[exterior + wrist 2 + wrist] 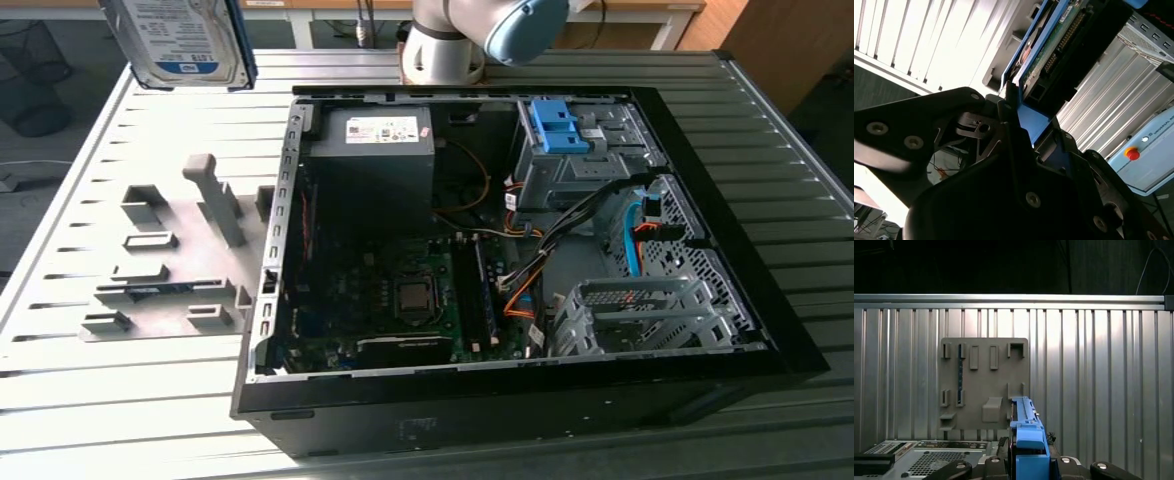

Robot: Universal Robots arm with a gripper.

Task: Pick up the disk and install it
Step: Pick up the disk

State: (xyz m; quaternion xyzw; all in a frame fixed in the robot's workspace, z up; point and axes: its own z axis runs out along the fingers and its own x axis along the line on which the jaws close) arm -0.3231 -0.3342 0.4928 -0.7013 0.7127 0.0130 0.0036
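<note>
Exterior view: disk (178, 42) held aloft, long axis upright, label facing camera. Tool (1019, 115) clamped on one end of disk.

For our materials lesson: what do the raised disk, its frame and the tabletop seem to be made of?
Held aloft, the disk looks like silvery metal under a glossy paper label. Its frame looks like matte moulded blue plastic. The tabletop looks like ribbed, brushed metal, possibly aluminium.

Label (184, 45) on disk (200, 20), sticker (386, 130) on power supply (367, 170): print illegible. Lettering (1165, 125) on light-blue teach pendant, partly cut off.
</note>
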